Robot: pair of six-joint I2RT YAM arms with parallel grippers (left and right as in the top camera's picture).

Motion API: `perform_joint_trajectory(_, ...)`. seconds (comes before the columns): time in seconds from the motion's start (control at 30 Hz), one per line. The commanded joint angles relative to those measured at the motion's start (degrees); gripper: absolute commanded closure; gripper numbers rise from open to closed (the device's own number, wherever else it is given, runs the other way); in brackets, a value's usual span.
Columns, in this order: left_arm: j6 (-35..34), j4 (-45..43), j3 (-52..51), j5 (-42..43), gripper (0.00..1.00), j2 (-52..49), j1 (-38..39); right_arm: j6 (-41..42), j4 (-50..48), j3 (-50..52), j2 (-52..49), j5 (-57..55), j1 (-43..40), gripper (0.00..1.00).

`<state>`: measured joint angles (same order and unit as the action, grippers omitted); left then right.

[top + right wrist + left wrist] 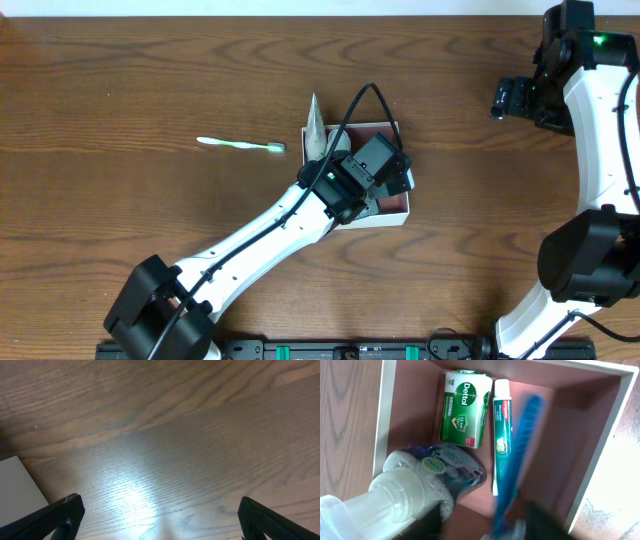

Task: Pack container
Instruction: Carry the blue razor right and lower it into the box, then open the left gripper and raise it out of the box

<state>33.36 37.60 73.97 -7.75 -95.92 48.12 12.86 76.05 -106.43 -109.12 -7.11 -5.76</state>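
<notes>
When viewed from overhead: container point(385, 219) on wooden worktop point(120, 80), open-topped, white-walled, pinkish-brown inside, partly hidden under left arm.

Inside container:
- green Dettol soap box point(464, 410), flat, close to one wall
- toothpaste tube point(501, 435), flat, just beside soap box and parallel to it
- pump bottle point(420, 485), blue-purple body within container, clear pump head reaching across a wall
- blue toothbrush point(520, 455), blurred, aslant above toothpaste tube

Above container interior: left end effector point(487, 527), fingers spread, blue toothbrush between them; contact with it not discernible.

Left of container, close by: green-and-white toothbrush point(240, 144), flat on worktop.

Right of container, well apart: right end effector point(160, 520), spread wide, holding nothing, over bare worktop.
</notes>
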Motion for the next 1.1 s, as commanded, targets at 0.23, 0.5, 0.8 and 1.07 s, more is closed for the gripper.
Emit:
perform_joint_trajectory(0.23,-0.68,-4.44,0.48,-5.09,0.04,1.42,-0.09,-0.74,0.04,-0.7,1.01,-0.37,0.15,0.01)
perform_joint_trajectory(0.5,-15.02,-9.09,0.63,-2.43,0.04,12.7,0.2,-0.74,0.04,-0.7,1.01,-0.37,0.15,0.01)
perform_joint_trajectory(0.8,-19.17,-10.12,0.63,0.26,0.04,25.03,-0.33,-0.74,0.07,-0.7,1.01,-0.37,0.13,0.01)
perform_joint_trajectory(1.07,-45.57,-8.85,0.61,-19.39,0.04,27.3,-13.2,-0.74,0.04,-0.7,1.01,-0.37,0.15,0.01)
